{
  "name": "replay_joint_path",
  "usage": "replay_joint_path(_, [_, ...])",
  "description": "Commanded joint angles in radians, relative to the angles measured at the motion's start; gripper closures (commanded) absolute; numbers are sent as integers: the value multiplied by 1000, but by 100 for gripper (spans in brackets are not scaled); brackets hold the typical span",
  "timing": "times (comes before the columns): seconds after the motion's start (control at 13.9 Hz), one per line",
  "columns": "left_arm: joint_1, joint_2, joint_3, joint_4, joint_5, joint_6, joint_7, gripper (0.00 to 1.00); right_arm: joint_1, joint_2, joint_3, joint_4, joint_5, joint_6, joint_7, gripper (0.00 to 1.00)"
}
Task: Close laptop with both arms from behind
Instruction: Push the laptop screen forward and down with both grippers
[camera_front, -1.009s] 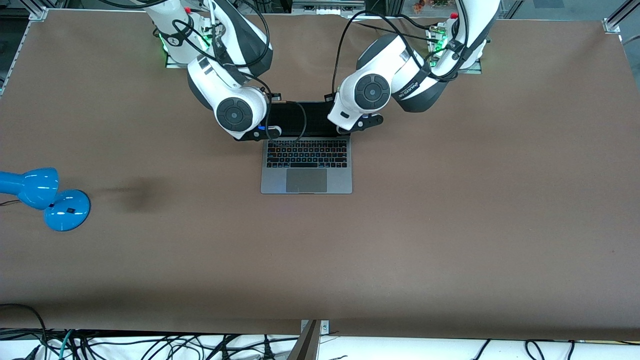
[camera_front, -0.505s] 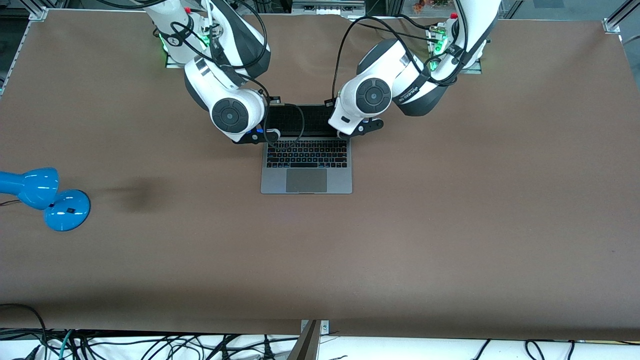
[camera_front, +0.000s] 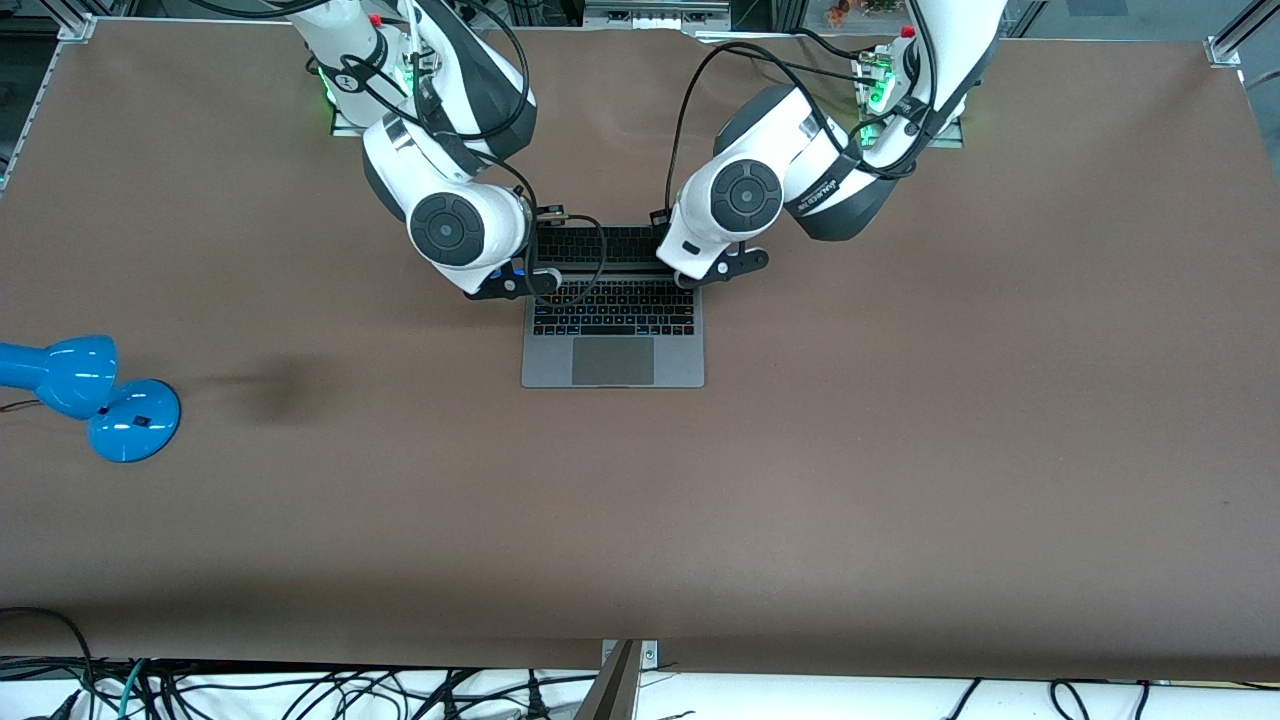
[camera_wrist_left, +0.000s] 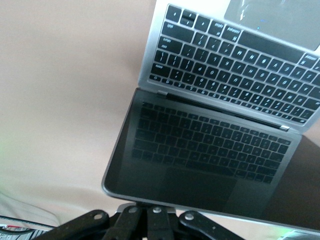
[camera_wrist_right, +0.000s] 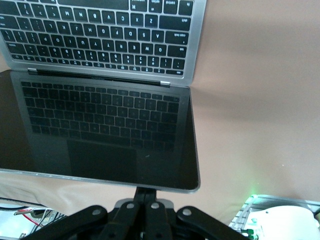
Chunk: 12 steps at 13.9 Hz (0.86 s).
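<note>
Laptop (camera_front: 612, 330) stood half-closed; left gripper (camera_wrist_left: 150, 220) and right gripper (camera_wrist_right: 147, 210), fingers pinched together empty, pressed the lid's top edge at twelve o'clock; folding down remained.

Two white jointed arms (camera_front: 450, 215) w/ dark grey round joint caps, black cables, black claw hardware, green base lights.

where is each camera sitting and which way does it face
Front view: high across the table, facing the arms' bases; shows both arms over the open laptop and a blue lamp.
Left wrist view: on the left arm, looking past the shut left gripper at the laptop's lid edge and dark screen.
Right wrist view: on the right arm, over the shut right gripper, same lid.
All three share the laptop.
</note>
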<state>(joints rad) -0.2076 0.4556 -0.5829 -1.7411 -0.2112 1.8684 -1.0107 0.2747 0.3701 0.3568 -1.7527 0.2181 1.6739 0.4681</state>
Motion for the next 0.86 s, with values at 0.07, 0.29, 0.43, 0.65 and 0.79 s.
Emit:
replay_joint_path(0.07, [-3,72,2,83,55,-8,-22,100,-3,-5,-32,5,-8,29,-75,100])
replay_joint_path(0.29, [-3,92,15,109,59,-8,-20,100,-3,-5,-50,7,-8,61,-121,100])
replay_joint_path(0.43, [-3,100,23,124,61,-8,-19,100,-3,-2,-53,7,-8,87,-120,100])
replay_joint_path(0.65, [-3,115,34,137,65,-8,-16,100,-3,13,-53,5,-31,148,-135,100])
replay_joint_path(0.79, [-4,133,35,150,102,-8,-17,100,-2,16,-53,7,-66,162,-147,100])
